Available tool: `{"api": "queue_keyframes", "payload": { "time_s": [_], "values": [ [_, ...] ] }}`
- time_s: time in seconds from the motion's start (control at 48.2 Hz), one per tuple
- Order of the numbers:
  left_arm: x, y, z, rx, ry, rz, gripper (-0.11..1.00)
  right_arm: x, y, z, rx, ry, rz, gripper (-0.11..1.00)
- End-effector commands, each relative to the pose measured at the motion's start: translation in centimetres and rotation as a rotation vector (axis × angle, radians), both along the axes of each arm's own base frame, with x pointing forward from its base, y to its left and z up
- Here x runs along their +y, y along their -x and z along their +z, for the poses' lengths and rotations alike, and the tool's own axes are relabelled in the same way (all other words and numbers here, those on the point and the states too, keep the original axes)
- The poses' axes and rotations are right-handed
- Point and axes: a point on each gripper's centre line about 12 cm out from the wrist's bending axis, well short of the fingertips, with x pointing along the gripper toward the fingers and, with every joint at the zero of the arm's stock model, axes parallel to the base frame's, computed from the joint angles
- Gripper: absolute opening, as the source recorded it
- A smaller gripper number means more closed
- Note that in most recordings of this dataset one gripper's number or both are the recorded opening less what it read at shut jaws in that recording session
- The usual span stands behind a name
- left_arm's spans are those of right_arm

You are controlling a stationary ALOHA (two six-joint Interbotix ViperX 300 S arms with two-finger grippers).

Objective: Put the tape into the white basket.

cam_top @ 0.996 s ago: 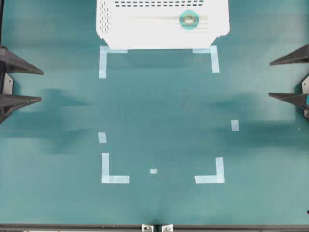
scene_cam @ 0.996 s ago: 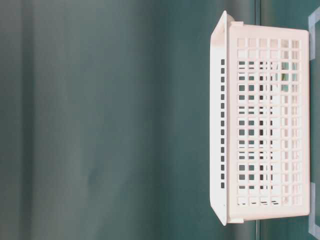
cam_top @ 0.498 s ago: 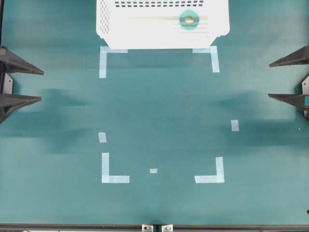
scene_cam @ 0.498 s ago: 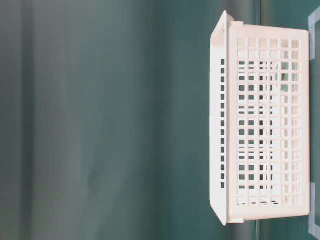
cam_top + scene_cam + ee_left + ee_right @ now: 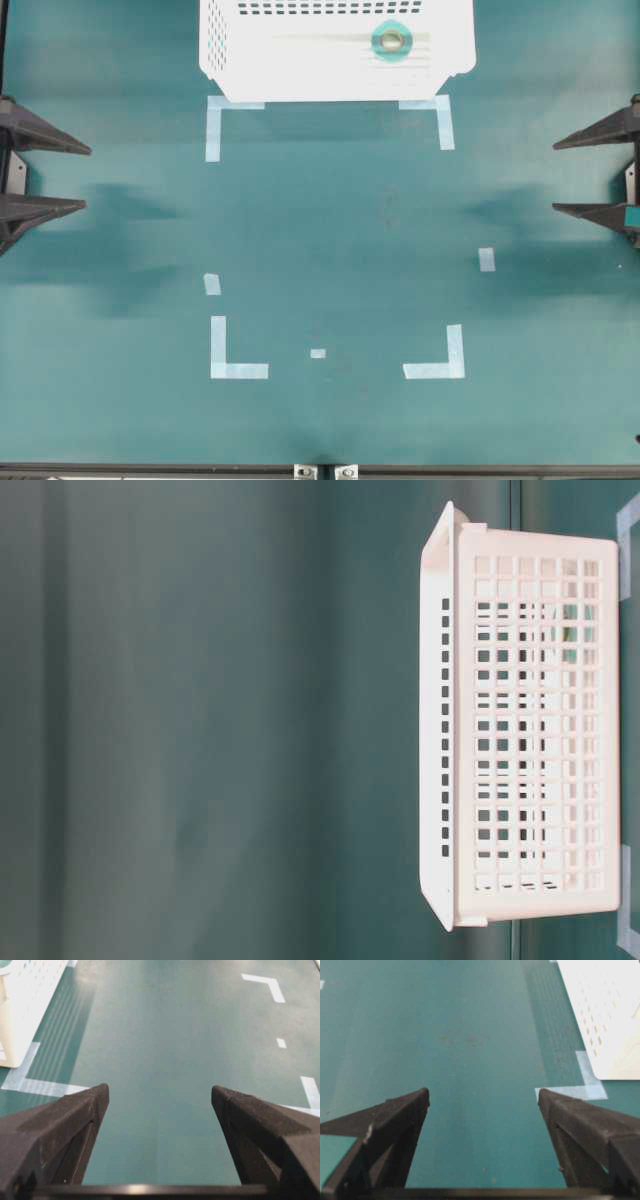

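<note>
Teal tape [image 5: 390, 40] inside white basket [image 5: 250, 60]

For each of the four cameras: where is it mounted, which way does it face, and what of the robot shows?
Overhead: looks straight down; the tape lies in the white basket; both end effectors at the edges.
Table-level: sideways image, basket wall, no robot.
Left wrist: along the table, open left end effector, basket corner.
Right wrist: the same, open right end effector.
All four share the basket.

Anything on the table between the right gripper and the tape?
Overhead, only bare teal table and a pale-blue corner strip lie between the right gripper and the white basket, whose wall encloses the tape.
</note>
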Motion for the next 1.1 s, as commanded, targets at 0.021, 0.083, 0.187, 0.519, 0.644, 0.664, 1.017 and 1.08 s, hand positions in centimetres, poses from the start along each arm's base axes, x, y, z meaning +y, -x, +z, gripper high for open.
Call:
{"api": "queue_keyframes", "payload": {
  "time_s": [0.021, 0.083, 0.187, 0.519, 0.644, 0.664, 1.017, 1.08],
  "values": [
    [0.05, -0.12, 0.44, -0.011, -0.003, 0.003, 0.68, 0.17, -0.1, -0.13, -0.023, -0.004, 0.013, 0.98],
    [0.05, -0.12, 0.44, -0.011, -0.003, 0.003, 0.68, 0.2, -0.03, -0.36, -0.03, -0.005, 0.016, 0.98],
    [0.05, -0.12, 0.44, -0.011, -0.003, 0.003, 0.68, 0.26, 0.01, -0.47, -0.036, -0.006, 0.02, 0.98],
    [0.05, -0.12, 0.44, -0.011, -0.003, 0.003, 0.68, 0.26, 0.03, -0.51, -0.036, -0.006, 0.02, 0.98],
    [0.05, -0.12, 0.44, -0.011, -0.003, 0.003, 0.68, 0.26, 0.03, -0.53, -0.035, -0.006, 0.02, 0.98],
    [0.05, -0.12, 0.44, -0.011, -0.003, 0.003, 0.68, 0.23, 0.02, -0.45, -0.038, -0.006, 0.019, 0.98],
    [0.05, -0.12, 0.44, -0.011, -0.003, 0.003, 0.68, 0.23, 0.01, -0.47, -0.036, -0.006, 0.019, 0.98],
    [0.05, -0.12, 0.44, -0.011, -0.003, 0.003, 0.68, 0.26, 0.03, -0.53, -0.035, -0.006, 0.02, 0.98]
  ]
}}
